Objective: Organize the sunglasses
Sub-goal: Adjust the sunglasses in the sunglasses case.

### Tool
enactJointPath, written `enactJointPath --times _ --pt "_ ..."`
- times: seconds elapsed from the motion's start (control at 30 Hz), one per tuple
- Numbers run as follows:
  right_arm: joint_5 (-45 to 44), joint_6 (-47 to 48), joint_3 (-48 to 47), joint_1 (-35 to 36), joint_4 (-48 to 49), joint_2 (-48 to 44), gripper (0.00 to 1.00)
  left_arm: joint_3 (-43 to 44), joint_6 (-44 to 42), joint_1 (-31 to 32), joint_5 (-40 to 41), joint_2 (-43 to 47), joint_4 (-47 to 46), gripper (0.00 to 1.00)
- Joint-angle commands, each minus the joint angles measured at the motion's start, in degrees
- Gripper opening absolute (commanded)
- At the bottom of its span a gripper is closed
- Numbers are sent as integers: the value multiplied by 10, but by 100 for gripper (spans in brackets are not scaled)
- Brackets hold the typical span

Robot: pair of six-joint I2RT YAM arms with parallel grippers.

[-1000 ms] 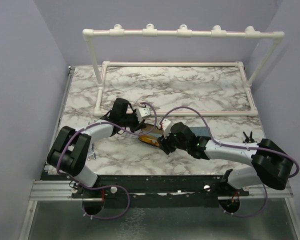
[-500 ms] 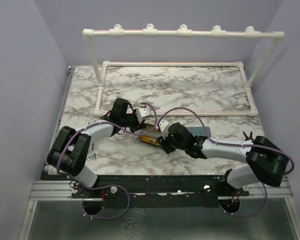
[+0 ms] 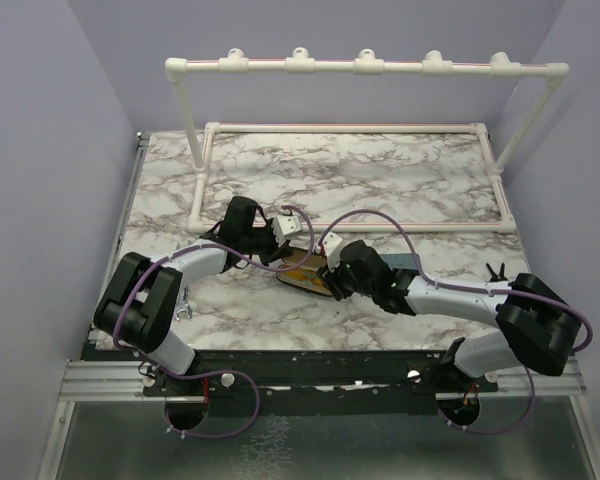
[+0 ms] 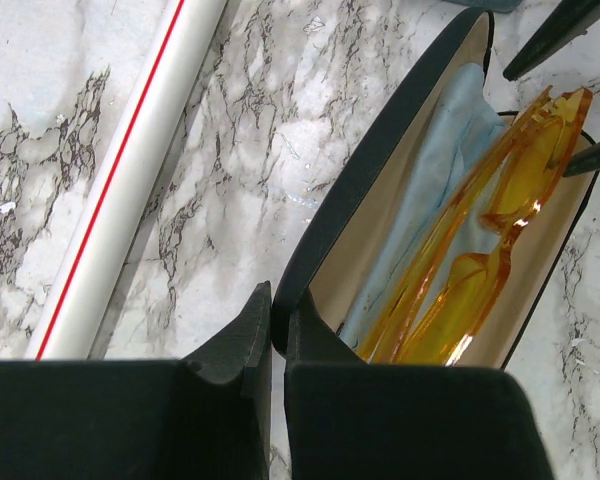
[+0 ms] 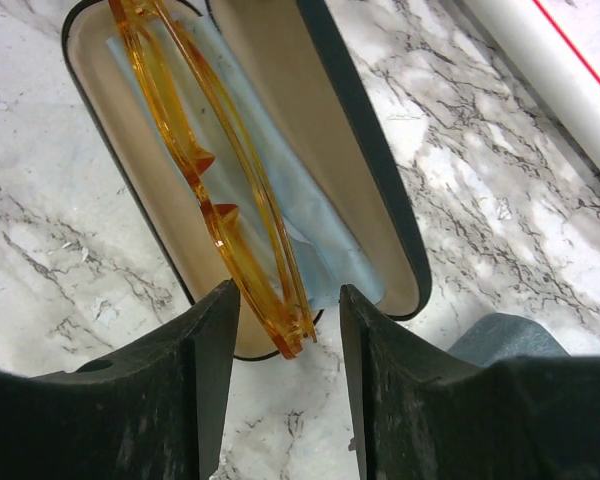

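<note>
The yellow-orange sunglasses lie folded on a pale blue cloth inside the open black oval case. One end of the frame sticks out past the case's rim. My left gripper is shut on the case's rim at its other end. My right gripper stands open around that protruding end, with a gap on one side. In the top view the case sits between both grippers. A small dark wire-framed pair of sunglasses lies at the table's right edge.
The grey-blue rectangular case lies just behind my right arm; its corner shows in the right wrist view. The white pipe frame's front bar runs right behind the black case, and a tall white pipe rack stands at the back.
My right gripper has shifted slightly toward the back of the table and its jaws have narrowed a little. The left gripper has kept its hold on the rim.
</note>
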State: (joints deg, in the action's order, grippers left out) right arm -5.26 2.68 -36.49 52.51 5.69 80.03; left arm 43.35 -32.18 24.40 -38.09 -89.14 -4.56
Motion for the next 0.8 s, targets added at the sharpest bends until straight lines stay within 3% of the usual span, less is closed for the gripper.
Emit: enactJointPath --times 0.0,0.4,0.57,0.77 --pt "-28 9 -19 -10 16 6 49 -4 -17 6 -18 9 26 0" --pt "-31 15 -38 -30 17 20 49 -3 -20 7 -19 9 29 0" --pt "54 80 -36 -29 11 -6 50 -1 -20 7 -19 7 31 0" --pt "111 164 -20 -25 63 -35 60 -1 -21 7 -19 7 32 0"
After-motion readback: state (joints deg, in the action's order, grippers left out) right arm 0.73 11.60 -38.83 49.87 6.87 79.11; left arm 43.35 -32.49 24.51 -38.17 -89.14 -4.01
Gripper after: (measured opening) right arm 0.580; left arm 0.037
